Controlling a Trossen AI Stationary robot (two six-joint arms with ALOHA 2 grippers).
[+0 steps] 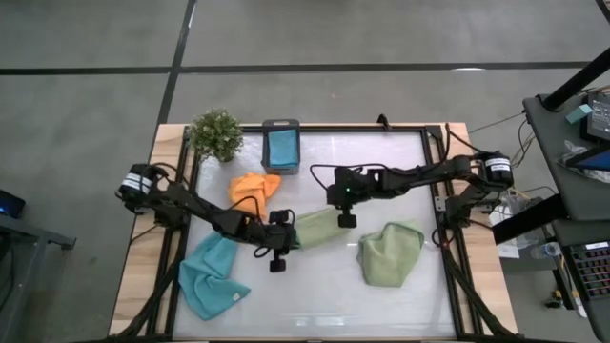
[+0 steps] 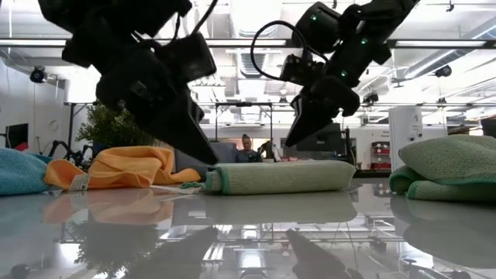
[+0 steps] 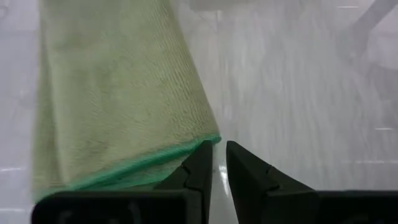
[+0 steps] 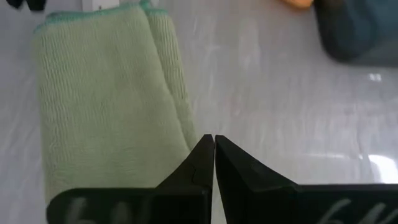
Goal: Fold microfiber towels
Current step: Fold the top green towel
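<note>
1. My left gripper (image 1: 277, 250) hangs at the near-left end of the folded sage green towel (image 1: 317, 228) in the middle of the white table (image 1: 315, 295). Its fingers (image 3: 198, 171) stand a narrow slit apart with nothing between them, one tip just at the towel's green-stitched corner.

2. My right gripper (image 1: 347, 220) sits at the folded towel's opposite end, the one toward the far right. Its fingers (image 4: 200, 163) are pressed together and grip nothing. They point down beside the towel's edge; I cannot tell whether they touch it.

3. The folded sage green towel lies flat on the table as a neat oblong, slanting between my two grippers. In the low view (image 2: 280, 177) it shows as a thick, even roll with its stitched edge toward my left gripper.

4. The second sage green towel (image 1: 390, 252) lies loosely bunched to the right of the folded one, near it but apart.

5. The orange towel (image 1: 254, 186) lies crumpled behind and to the left of the folded towel, under my left arm.

6. One light blue towel (image 1: 211, 277) lies spread and rumpled well to the left of the folded towel, toward the table's near edge.

7. The other light blue towel (image 1: 281, 149) sits folded in the small dark grey box (image 1: 280, 125), beyond the folded towel at the table's far edge.

8. A little potted plant (image 1: 215, 133) stands just left of that box.

9. In the low view, a person (image 2: 247, 149) is visible in the room far behind the folded towel.
</note>
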